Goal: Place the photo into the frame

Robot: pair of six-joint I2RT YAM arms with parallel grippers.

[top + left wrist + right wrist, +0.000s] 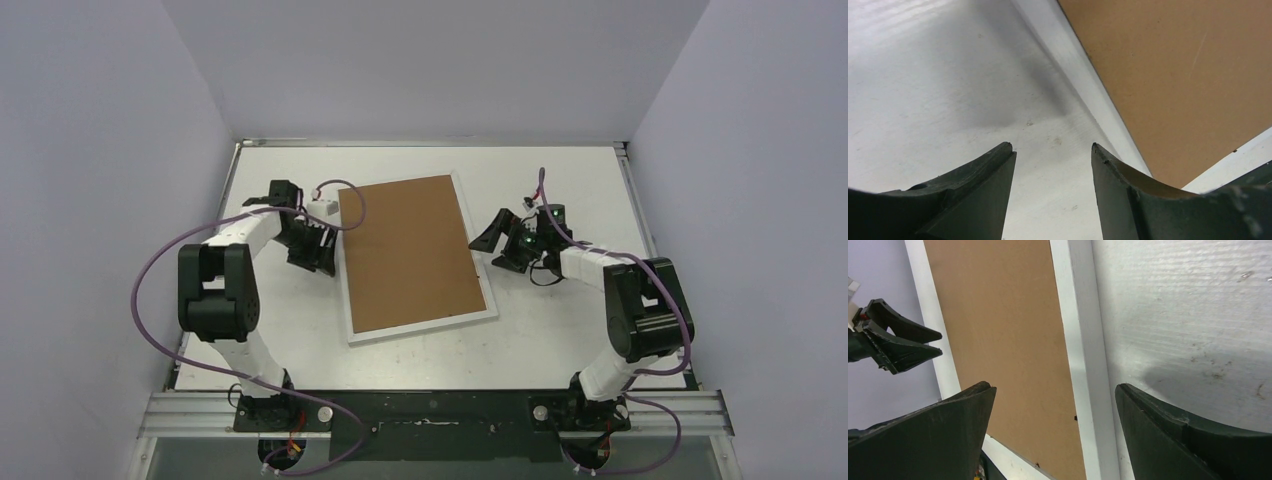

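Note:
The frame [425, 325] lies flat mid-table with its brown board [408, 255] facing up, inside a thin white border. The photo is out of view. My left gripper [322, 262] stands open beside the frame's left edge. In the left wrist view, bare table shows between the tips of this gripper [1053, 150], with the frame's white edge [1083, 85] just to the right. My right gripper [497, 250] is open at the frame's right edge. In the right wrist view this gripper [1055, 387] straddles the white border [1078, 340] and holds nothing.
The white table [560, 180] is boxed in by pale walls at the left, back and right. A metal rail [430, 410] carries both arm bases at the near edge. Purple cables loop off each arm. The left gripper [898, 342] also shows in the right wrist view, across the frame.

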